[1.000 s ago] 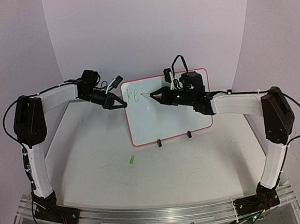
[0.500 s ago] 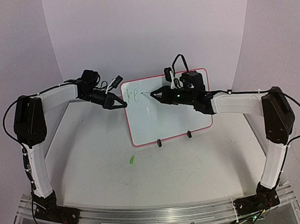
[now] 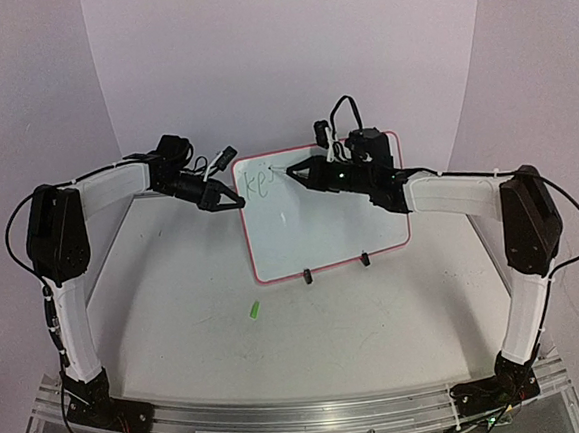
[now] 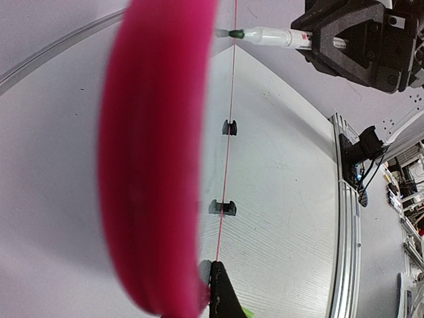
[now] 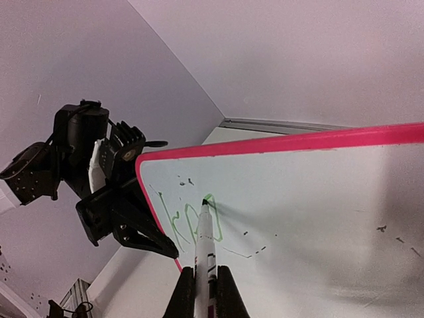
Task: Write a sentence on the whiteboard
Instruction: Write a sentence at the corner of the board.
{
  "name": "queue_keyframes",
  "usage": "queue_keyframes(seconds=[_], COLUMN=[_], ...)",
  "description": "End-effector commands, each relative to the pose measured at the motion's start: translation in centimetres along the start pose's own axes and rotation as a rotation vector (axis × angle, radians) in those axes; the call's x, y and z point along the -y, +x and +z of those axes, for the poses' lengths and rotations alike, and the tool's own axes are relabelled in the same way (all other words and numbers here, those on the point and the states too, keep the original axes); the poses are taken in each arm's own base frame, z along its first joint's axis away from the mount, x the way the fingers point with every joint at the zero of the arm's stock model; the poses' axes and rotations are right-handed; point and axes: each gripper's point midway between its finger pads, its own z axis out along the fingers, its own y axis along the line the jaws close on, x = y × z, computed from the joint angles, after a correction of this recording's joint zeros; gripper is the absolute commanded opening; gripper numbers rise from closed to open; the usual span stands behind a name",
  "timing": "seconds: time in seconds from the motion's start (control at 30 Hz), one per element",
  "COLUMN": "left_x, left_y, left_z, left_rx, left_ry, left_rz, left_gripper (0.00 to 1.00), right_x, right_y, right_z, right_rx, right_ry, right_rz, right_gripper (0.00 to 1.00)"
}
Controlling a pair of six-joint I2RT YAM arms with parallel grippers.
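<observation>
The whiteboard (image 3: 323, 229) stands tilted on two black clip feet (image 3: 335, 266), its pink rim (image 4: 159, 165) crossing the left wrist view. My left gripper (image 3: 236, 203) is shut on the board's left edge, also seen from the right wrist (image 5: 169, 248). My right gripper (image 3: 302, 173) is shut on a white marker (image 5: 205, 232). The marker's green tip touches the board near its top left, at the end of a few green letters (image 5: 189, 222). In the left wrist view the marker (image 4: 271, 37) sticks out of the right gripper (image 4: 317, 41) towards the board.
A small green marker cap (image 3: 254, 310) lies on the white table in front of the board. Lilac walls close in behind and at both sides. The metal rail (image 3: 306, 421) with both arm bases runs along the near edge.
My right gripper has moved up and a little back with the marker, and a third green mark has been added after the first two letters. The left gripper and board have not moved.
</observation>
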Motion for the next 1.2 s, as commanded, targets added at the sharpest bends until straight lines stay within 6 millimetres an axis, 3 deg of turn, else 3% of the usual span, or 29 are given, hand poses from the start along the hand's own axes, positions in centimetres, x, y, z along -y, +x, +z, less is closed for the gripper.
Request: queue_keyframes(seconds=[0.0, 0.37, 0.53, 0.73, 1.03, 1.17], left_x=[0.8, 0.8, 0.8, 0.8, 0.9, 0.9], left_y=[-1.3, -1.3, -1.3, -1.3, -1.4, -1.4], left_z=[-1.0, -1.0, -1.0, -1.0, -1.1, -1.1], left_rx=[0.017, 0.017, 0.017, 0.017, 0.018, 0.019], left_ry=[-0.039, -0.038, -0.039, -0.04, -0.041, -0.041], left_rz=[0.093, 0.093, 0.094, 0.095, 0.096, 0.096], left_gripper=[0.0, 0.0, 0.0, 0.0, 0.0, 0.0], right_x=[1.1, 2.4, 2.6, 2.5, -0.8, -0.7], right_y=[0.5, 3.7, 4.1, 2.5, -0.5, -0.7], right_z=[0.7, -0.2, -0.7, -1.9, -3.1, -2.8], right_rx=[-0.014, -0.082, -0.086, -0.029, 0.027, 0.033], right_ry=[0.02, 0.042, 0.055, 0.104, 0.01, 0.014], right_rz=[-0.003, 0.033, 0.037, 0.008, -0.028, -0.032], right_gripper=[0.0, 0.0, 0.0, 0.0, 0.0, 0.0])
